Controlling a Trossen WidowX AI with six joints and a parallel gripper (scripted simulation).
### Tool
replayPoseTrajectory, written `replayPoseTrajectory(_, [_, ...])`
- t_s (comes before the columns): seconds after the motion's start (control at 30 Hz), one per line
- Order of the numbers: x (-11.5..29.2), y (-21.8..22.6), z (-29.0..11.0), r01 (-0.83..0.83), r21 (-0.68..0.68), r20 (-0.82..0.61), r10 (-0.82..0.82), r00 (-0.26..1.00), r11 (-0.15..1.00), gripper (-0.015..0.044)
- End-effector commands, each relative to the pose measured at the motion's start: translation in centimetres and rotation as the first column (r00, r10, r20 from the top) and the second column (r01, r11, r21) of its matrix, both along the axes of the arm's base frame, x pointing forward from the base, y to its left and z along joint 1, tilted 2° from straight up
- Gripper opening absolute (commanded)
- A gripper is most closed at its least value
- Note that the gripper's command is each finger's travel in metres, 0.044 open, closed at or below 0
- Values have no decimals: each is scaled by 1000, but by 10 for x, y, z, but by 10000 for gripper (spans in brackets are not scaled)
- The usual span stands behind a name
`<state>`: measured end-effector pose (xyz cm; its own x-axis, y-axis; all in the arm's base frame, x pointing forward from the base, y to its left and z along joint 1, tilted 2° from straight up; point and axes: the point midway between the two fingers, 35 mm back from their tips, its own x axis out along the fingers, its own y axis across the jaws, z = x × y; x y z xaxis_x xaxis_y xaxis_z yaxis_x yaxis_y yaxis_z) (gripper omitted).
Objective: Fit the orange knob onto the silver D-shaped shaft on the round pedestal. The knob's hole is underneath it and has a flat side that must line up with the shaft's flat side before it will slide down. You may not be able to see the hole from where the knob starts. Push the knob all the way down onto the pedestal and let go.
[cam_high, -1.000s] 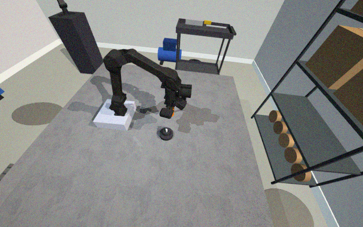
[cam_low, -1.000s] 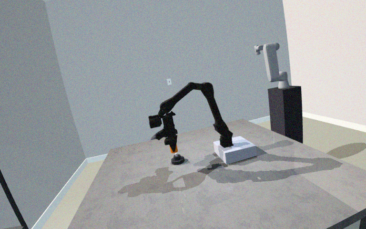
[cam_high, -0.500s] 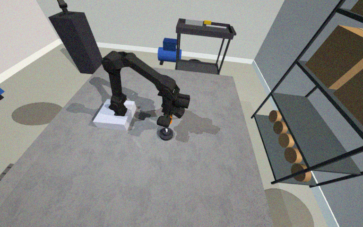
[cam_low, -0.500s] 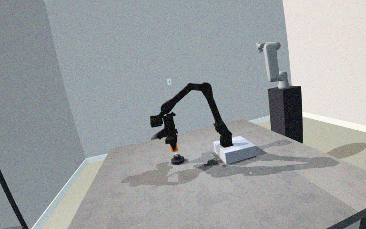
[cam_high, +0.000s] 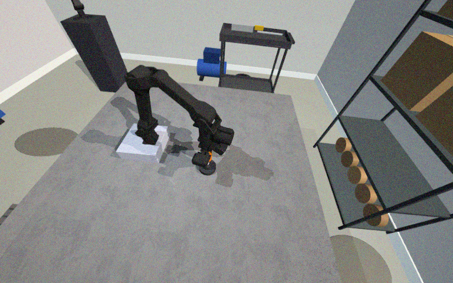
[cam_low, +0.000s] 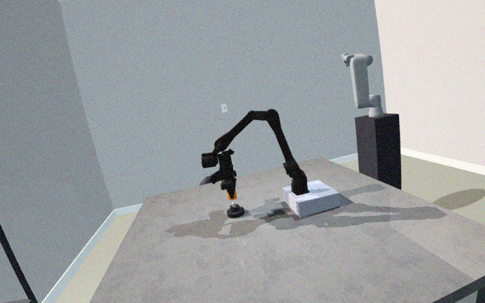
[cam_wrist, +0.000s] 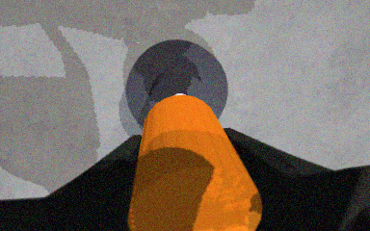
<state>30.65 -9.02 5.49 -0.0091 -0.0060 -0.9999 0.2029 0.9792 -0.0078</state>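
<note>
My gripper (cam_high: 206, 159) (cam_low: 230, 189) is shut on the orange knob (cam_high: 210, 154) (cam_low: 234, 196) (cam_wrist: 193, 164) and holds it upright, pointing down. The knob hangs a short way above the dark round pedestal (cam_high: 207, 170) (cam_low: 235, 213) (cam_wrist: 214, 82) on the grey table. The silver shaft (cam_low: 233, 204) stands up from the pedestal just under the knob, with a small gap between them in the exterior view. In the wrist view the knob covers the shaft except for a thin silver edge (cam_wrist: 179, 94) at its tip. The knob's hole and the shaft's flat side are hidden.
The arm's white base block (cam_high: 133, 148) (cam_low: 316, 201) sits on the grey table (cam_high: 167, 216) (cam_low: 286, 257). Off the table are a dark cabinet (cam_high: 95, 51) (cam_low: 379, 146), a black cart (cam_high: 255, 56), a blue tank (cam_high: 209, 65) and a shelf rack (cam_high: 384, 150) with rolls.
</note>
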Motion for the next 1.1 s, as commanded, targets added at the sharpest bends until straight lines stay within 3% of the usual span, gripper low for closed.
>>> replayPoseTrajectory(0.0, [0, -2, -7, -2, -3, 1, 2, 1000, 1000, 0])
replayPoseTrajectory(0.2, [-1, -3, -24, 0, -3, 1, 0, 1000, 1000, 0])
replayPoseTrajectory(1.07, [1, -4, -24, 3, -3, 1, -3, 1000, 1000, 0])
